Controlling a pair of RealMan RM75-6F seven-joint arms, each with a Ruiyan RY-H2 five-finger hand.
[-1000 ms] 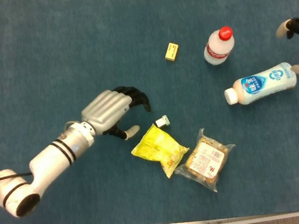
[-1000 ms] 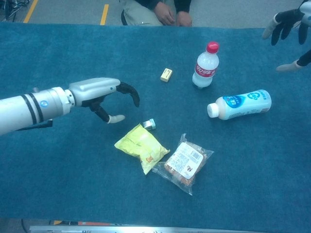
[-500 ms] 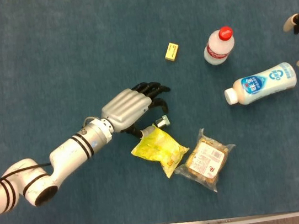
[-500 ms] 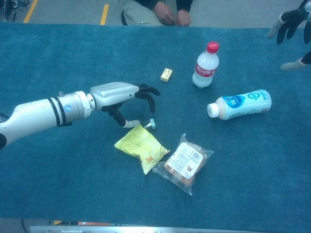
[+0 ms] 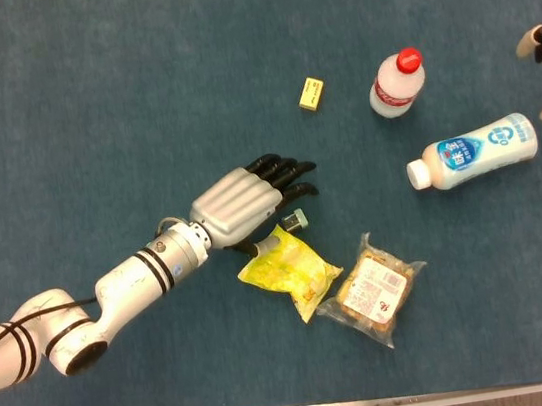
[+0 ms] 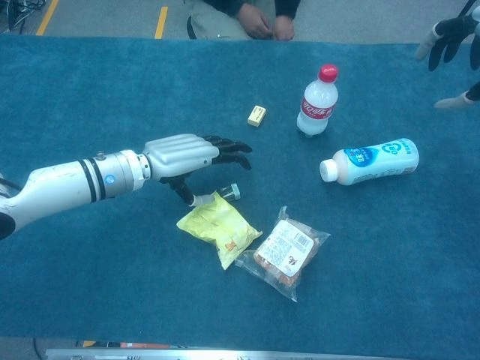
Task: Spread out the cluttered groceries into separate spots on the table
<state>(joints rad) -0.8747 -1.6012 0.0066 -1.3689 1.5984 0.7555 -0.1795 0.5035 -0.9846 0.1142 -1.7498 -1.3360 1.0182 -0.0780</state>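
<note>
1. Head view: left hand point(image 5: 242, 199), fingers spread, empty, above yellow packet point(image 5: 288, 269); small jar point(image 5: 297, 222) at packet's 12 o'clock; clear snack bag point(image 5: 372, 288) at its 3 o'clock.
2. Chest view: right hand point(image 6: 448, 39) spread, empty; milk bottle point(image 6: 369, 161) lying at 5 o'clock of upright soda bottle point(image 6: 316, 100); yellow block point(image 6: 256, 115) at its 9 o'clock.

The left arm reached in from the lower left, its forearm low over the table point(image 6: 90, 90). The left hand point(image 5: 241, 202) was palm down, its dark fingers point(image 6: 232, 150) stretched out and apart, holding nothing. The right hand point(image 6: 452, 45) hung above the table's far right edge, fingers spread, empty.
</note>
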